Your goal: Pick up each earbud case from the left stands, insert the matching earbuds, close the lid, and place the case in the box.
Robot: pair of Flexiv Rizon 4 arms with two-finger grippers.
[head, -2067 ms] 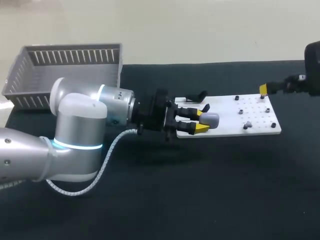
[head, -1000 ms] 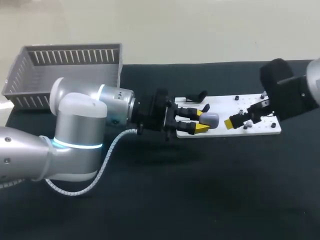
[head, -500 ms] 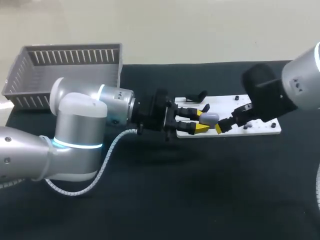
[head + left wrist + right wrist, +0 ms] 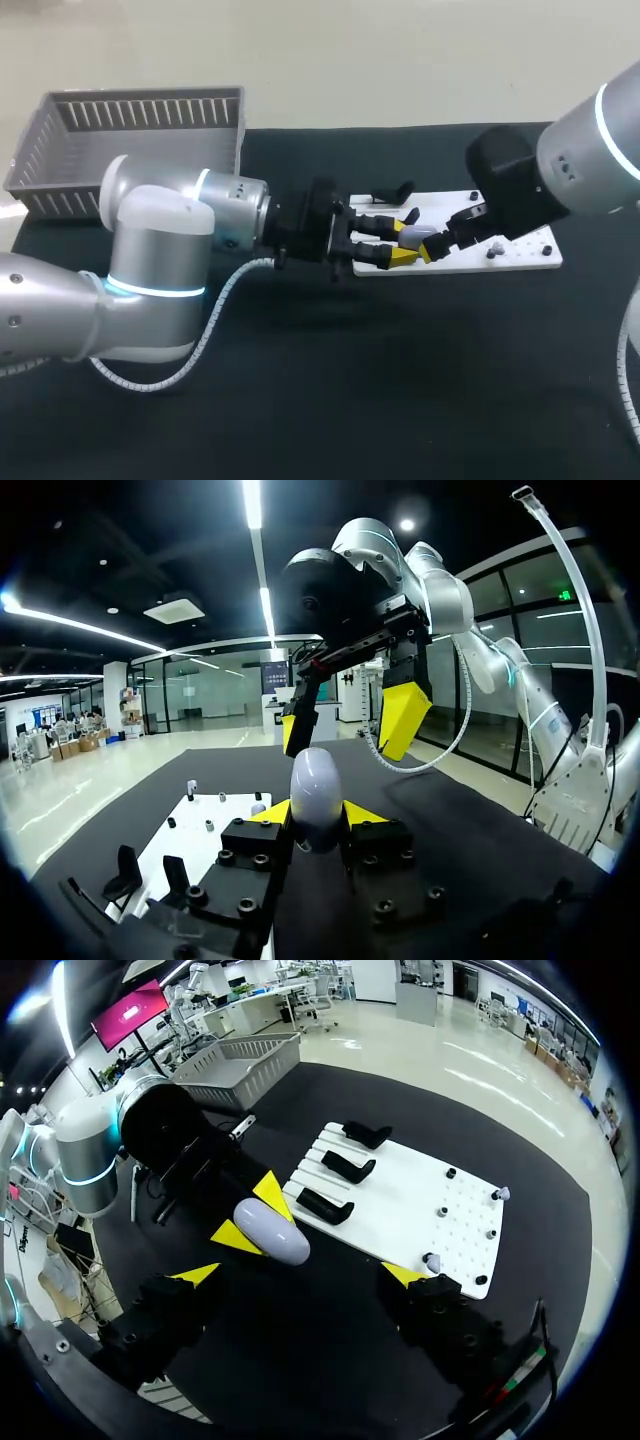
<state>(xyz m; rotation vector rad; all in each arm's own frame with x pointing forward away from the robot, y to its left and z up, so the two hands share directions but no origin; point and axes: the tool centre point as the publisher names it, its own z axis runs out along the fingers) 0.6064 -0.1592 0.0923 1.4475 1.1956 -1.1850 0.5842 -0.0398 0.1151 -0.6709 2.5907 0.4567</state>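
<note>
Left gripper clamps the pale oval earbud case between its yellow tips, by the stand end of the white plate. Right gripper hovers just ahead of it, fingers spread wide and empty. Opening the lid cleanly likely calls for a slow, square approach against a firm left grip. The box sits well apart.

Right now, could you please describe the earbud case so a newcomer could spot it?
Find the white board on the black table, then the left tool over its left end. The earbud case sits between its yellow tips: a smooth pale grey oval, unlike the black stands nearby.
</note>
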